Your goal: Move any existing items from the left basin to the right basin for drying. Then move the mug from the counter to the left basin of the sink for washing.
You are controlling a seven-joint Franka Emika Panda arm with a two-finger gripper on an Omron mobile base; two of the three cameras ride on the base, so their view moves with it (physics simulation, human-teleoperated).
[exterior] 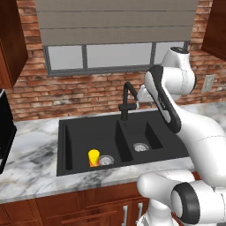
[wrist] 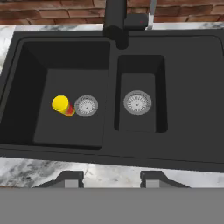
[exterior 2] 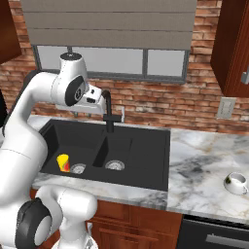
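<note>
The yellow cup [wrist: 62, 105] with the orange-red lower part stands on the floor of the left basin [wrist: 48, 127], the wider of the two black compartments, just beside that basin's round silver drain [wrist: 86, 105] and on the drain's left in the hand view. In the left base view the cup [exterior: 93, 157] sits near the front wall of the sink [exterior: 79, 170], upright.

The gripper [wrist: 111, 178] hangs above the front edge of the sink, over the marble counter [wrist: 26, 168]; its two fingertips stand apart with nothing between them, partly open.

Past the dividing wall lies the right basin [wrist: 138, 124], narrower, with only its own drain [wrist: 137, 102] in it. Behind the basins, at the back rim, rises the black faucet [exterior: 128, 99], its neck curving forward over the divider.

The mug [exterior 2: 236, 183], white, rests on the counter well to the right of the sink, near the counter's front edge. Behind everything runs a brick wall [exterior: 88, 95] with a window [exterior: 114, 55] under a grey blind.
</note>
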